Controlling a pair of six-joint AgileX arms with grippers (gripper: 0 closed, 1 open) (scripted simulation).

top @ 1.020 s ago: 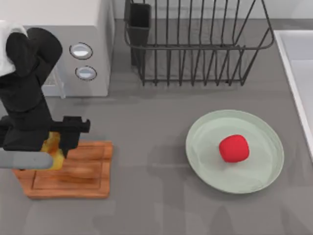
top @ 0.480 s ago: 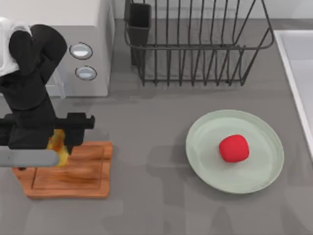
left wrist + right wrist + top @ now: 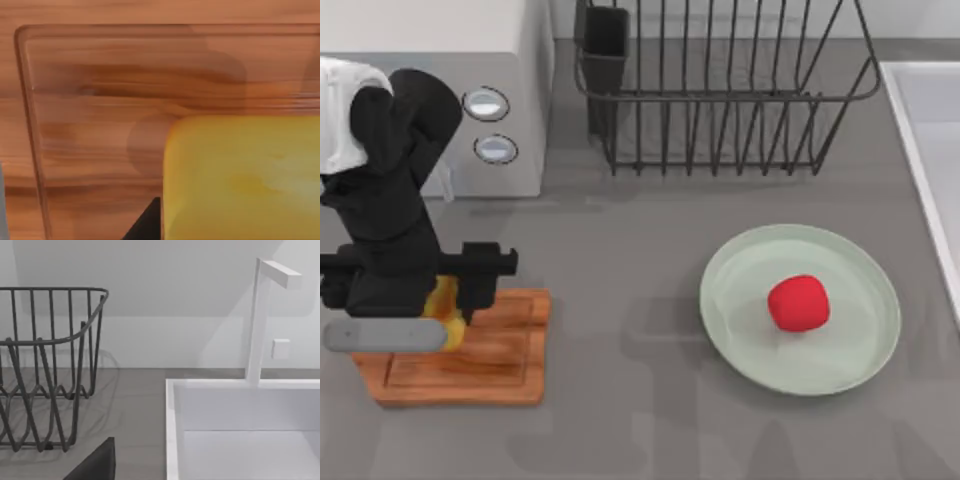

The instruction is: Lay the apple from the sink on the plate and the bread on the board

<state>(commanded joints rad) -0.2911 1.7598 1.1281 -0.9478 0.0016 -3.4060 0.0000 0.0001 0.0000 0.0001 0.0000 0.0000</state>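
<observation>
Top view: the left gripper (image 3: 438,300) hangs over the board (image 3: 490,355), which lies at about eight o'clock on the table. Compared with the two earlier top views, the arm has shifted slightly toward the right and toward the front of the table, and the gripper body has moved with it. The bread (image 3: 442,306) shows as a yellow patch beneath the gripper, over the board's upper left part.

Left wrist view: the bread (image 3: 240,177) appears as a broad yellow block against the board's grooved surface (image 3: 100,100). Whether it rests on the wood or is held just above it cannot be told, since the contact line is hidden. The fingers are likewise masked by the arm from above, so how far they stand apart, and whether they grip the bread, cannot be judged.

The apple (image 3: 798,303) sits on the plate (image 3: 850,370) at about four o'clock, at the plate's centre, in the same spot as in both earlier views. That half of the task reads as done. The sink (image 3: 920,110) lies at the table's right edge, at about two o'clock; the right wrist view looks across its rim (image 3: 172,390) toward the dish rack (image 3: 50,365).

Judgement: the small drift suggests final positioning of the bread over the board. Release and withdrawal would complete the task.
</observation>
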